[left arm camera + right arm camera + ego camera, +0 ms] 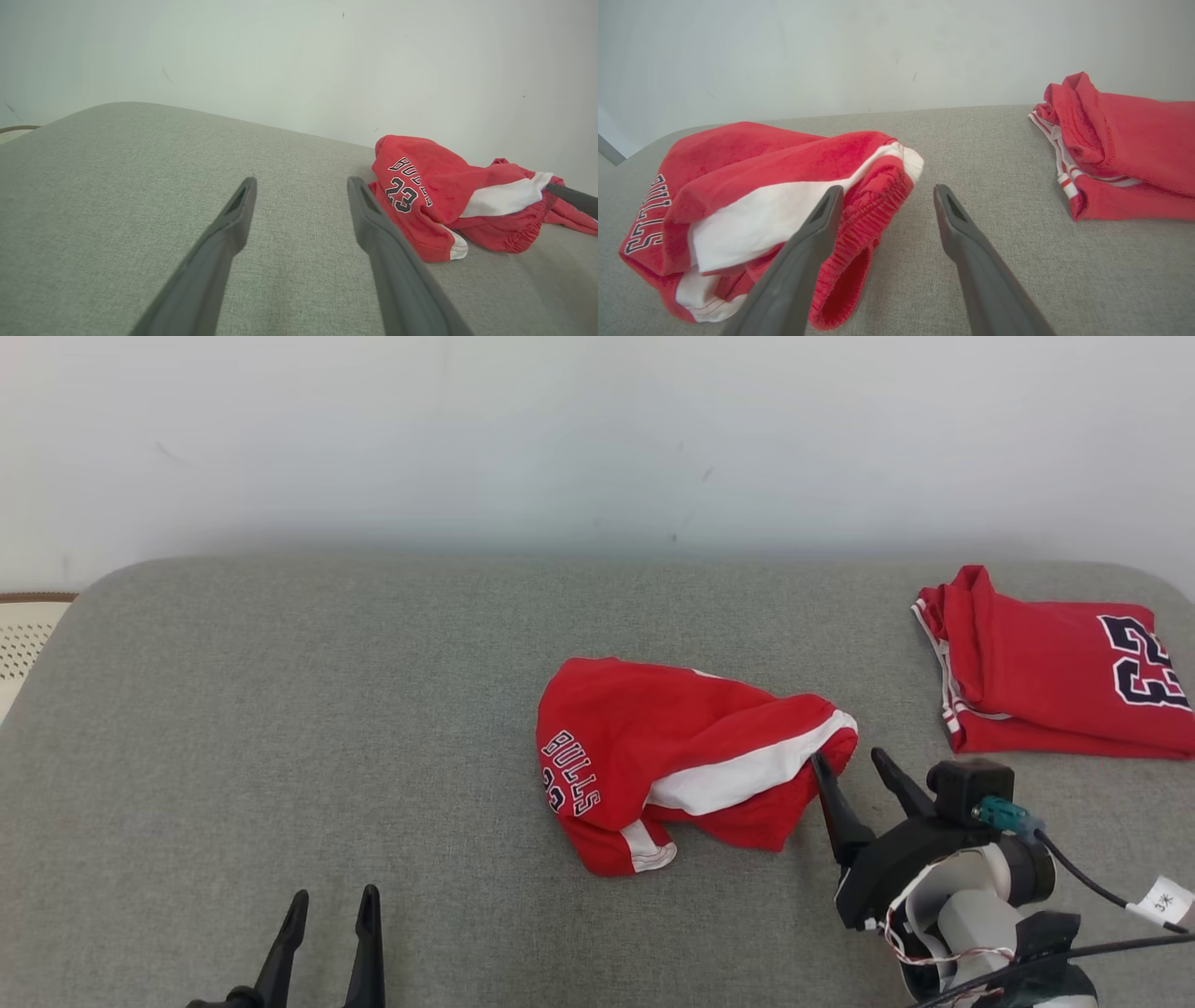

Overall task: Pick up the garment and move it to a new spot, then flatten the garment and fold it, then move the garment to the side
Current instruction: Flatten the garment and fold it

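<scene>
Left jaws: spread wide, empty, low at the near left over bare grey fabric worktop (pixel 280 709). Both fingers (pixel 366 943) point away from the robot. They are well apart from the clothing.

Centre, a little right: red shorts (pixel 672 756), lying crumpled in a loose heap on the worktop. "BULLS" and part of a number show on the left-hand fold, a white band runs across the front, and the gathered waistband faces right.

Right jaws: spread wide, gripping nothing, just beside the right edge of the shorts. The left finger (pixel 834 803) reaches the waistband end; cannot tell whether it touches. The other finger is over bare fabric. A white tag (pixel 1162 901) hangs from the wrist cable.

Far right, at the back: a folded red jersey (pixel 1046 681) with a dark "23", apart from the shorts.
</scene>
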Controlling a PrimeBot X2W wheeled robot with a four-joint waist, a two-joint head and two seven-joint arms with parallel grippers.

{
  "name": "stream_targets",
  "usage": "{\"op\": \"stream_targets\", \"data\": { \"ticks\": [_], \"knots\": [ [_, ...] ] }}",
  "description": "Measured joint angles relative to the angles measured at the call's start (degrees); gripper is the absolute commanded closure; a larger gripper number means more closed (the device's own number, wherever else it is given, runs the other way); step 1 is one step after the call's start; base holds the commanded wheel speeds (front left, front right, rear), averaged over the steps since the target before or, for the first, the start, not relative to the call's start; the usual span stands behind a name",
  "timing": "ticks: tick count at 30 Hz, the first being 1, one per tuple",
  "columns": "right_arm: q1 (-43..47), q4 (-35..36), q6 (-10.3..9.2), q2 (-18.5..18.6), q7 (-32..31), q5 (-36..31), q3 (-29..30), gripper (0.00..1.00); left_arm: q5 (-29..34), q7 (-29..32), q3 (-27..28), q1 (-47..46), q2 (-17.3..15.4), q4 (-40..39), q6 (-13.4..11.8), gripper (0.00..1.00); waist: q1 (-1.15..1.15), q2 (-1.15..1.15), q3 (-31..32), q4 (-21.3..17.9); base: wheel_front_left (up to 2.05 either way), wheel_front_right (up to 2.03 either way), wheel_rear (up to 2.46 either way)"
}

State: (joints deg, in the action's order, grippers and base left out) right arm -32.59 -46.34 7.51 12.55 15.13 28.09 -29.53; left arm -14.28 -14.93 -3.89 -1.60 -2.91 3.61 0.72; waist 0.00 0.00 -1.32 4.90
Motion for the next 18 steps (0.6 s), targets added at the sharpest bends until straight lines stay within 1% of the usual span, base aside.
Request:
{"op": "stream_targets", "data": {
  "ticks": [6, 10, 13, 18],
  "knots": [
    [2.02, 1.19, 0.00, 0.03, -0.07, -0.43, 0.78, 0.00, -0.25, 0.00, -0.20, 0.21, 0.00, 0.01, -0.14, 0.00, 0.00, 0.00, 0.35, -0.52, 0.00, 0.00, 0.00],
    [3.65, 3.59, 0.00, 0.29, -0.05, -1.37, 2.70, 0.00, -0.31, 0.00, -0.34, 0.40, 0.00, 0.04, -0.13, 0.00, 0.00, 0.00, 0.50, -0.88, 0.00, 0.00, 0.00],
    [5.49, 6.65, 0.00, 0.48, -0.01, -2.27, 4.60, 0.00, -0.32, -0.01, -0.51, 0.42, 0.00, 0.07, -0.09, 0.00, 0.00, 0.00, 0.58, -1.15, 0.00, 0.00, 0.00],
    [10.23, 14.30, 0.00, -0.10, 0.00, -5.56, 9.04, 0.00, -0.38, 0.00, -0.44, 0.51, 0.00, -0.02, -0.09, 0.00, 0.00, 0.00, 0.57, -1.76, 0.00, 0.00, 0.00]
  ]
}}
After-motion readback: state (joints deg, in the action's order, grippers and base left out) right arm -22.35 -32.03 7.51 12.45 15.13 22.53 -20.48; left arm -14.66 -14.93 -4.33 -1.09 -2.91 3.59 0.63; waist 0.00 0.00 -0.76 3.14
